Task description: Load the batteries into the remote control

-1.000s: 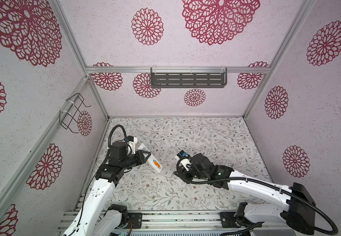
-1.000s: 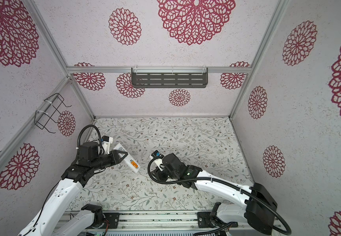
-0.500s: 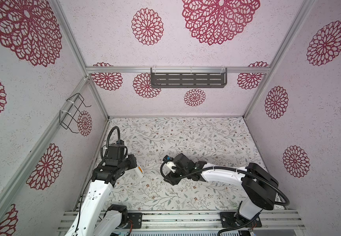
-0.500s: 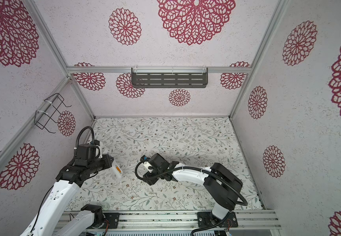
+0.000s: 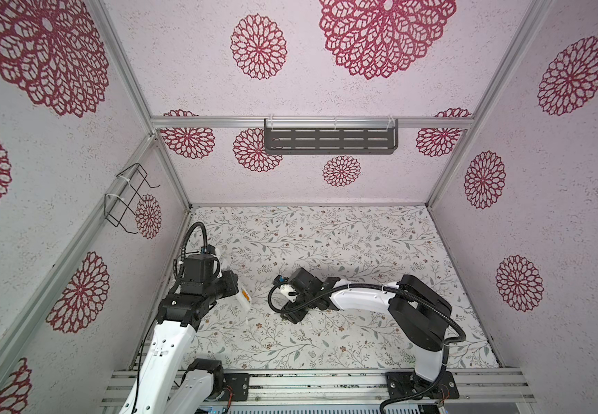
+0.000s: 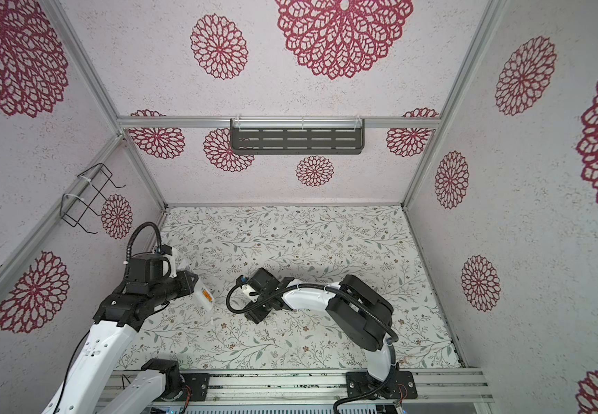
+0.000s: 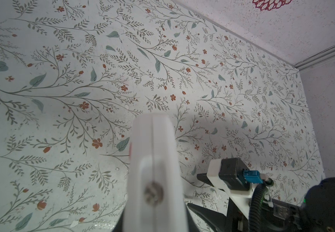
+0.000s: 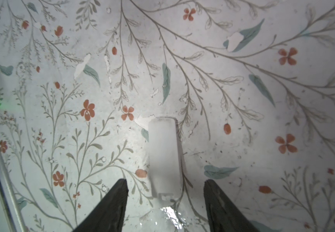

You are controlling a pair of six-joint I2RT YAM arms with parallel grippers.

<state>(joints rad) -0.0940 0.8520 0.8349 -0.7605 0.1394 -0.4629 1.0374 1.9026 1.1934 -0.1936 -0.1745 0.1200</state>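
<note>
With the left end effector [image 5: 236, 288] clenched on the remote control [image 5: 244, 300], we should lift the released right end effector [image 8: 165, 181] straight up, clear of the white cover [image 8: 163, 148], without nudging it.

Tabletop [image 5: 326, 233] [image 6: 290, 233]: pale covering printed with grey-green sprigs, teal leaves and small rust flowers. The right wrist view shows the print scuffed, with white peeled patches [image 8: 81, 67].

12 o'clock: dark grey slotted shelf [image 5: 330, 141] [image 6: 295, 140] on the back wall, in both top views. It hangs from an aluminium crossbar [image 5: 218, 122] by white ties.

9–10 o'clock: black wire rack [image 5: 125, 199] [image 6: 87, 199], tied to the slanting frame bar of the left wall.

6 o'clock: aluminium base rail [image 5: 326, 381] along the tabletop's near edge.

All the walls are speckled pale lilac with crimson lace-like rosettes of mixed sizes, the largest [image 5: 385, 36] high at 12–1 o'clock.
</note>
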